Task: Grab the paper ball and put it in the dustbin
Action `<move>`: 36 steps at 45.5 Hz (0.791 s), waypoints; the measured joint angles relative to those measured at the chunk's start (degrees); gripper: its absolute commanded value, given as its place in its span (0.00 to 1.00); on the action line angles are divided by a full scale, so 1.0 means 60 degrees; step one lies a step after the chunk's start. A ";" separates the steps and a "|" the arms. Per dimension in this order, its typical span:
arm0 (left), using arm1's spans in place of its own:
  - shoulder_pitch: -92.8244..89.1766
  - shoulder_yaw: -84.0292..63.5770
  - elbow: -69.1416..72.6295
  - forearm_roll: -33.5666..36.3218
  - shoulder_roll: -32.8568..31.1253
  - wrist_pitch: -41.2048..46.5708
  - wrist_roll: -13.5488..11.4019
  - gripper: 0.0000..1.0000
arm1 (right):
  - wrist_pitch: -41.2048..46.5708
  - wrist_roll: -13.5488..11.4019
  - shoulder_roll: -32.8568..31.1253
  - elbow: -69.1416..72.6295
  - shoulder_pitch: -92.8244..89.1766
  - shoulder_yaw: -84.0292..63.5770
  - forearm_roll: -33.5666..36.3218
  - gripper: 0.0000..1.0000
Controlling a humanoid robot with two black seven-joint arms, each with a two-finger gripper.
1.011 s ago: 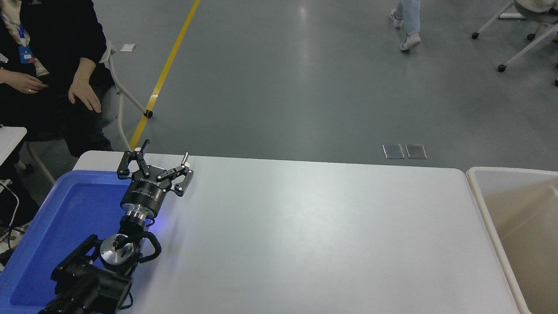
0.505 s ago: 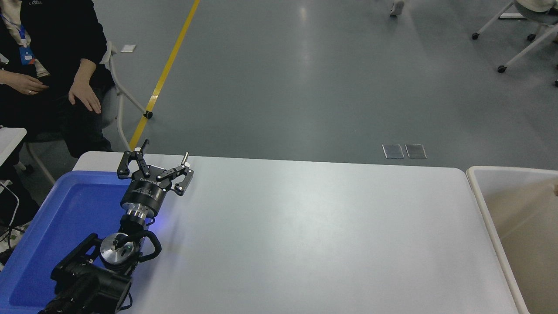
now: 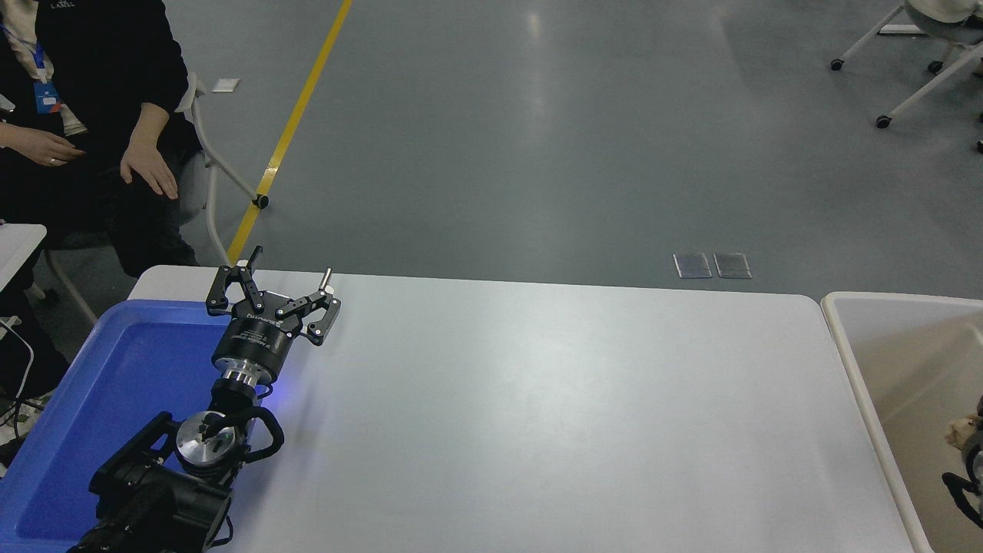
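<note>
The black right gripper (image 3: 969, 461) has just come into view at the right edge over the large beige plastic dustbin (image 3: 852, 361), apparently pinching the crumpled tan paper ball (image 3: 964, 428); release looks imminent; the spread black left gripper (image 3: 288, 280) sits parked lower left.

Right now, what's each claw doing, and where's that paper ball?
Left claw parked open by the blue tray. Right claw barely in view over the dustbin, grip unclear. Paper ball at its tip, above the bin. Nothing in the way.
</note>
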 measured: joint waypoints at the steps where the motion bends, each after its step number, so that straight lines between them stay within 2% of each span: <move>1: 0.0000 0.0000 0.0000 0.0000 0.0000 0.0000 0.0000 0.99 | 0.0000 0.0000 0.0000 -0.0002 -0.0005 0.0008 0.0001 1.00; 22: 0.0000 0.0004 0.0000 0.0000 0.0003 0.0000 0.0000 0.99 | 0.0067 -0.0015 -0.0147 0.0124 0.0593 -0.0026 0.0009 1.00; 36: -0.0001 -0.0006 0.0000 -0.0002 0.0006 0.0000 -0.0002 0.99 | 0.0077 -0.0003 -0.0742 0.1438 0.1881 0.0047 0.0008 1.00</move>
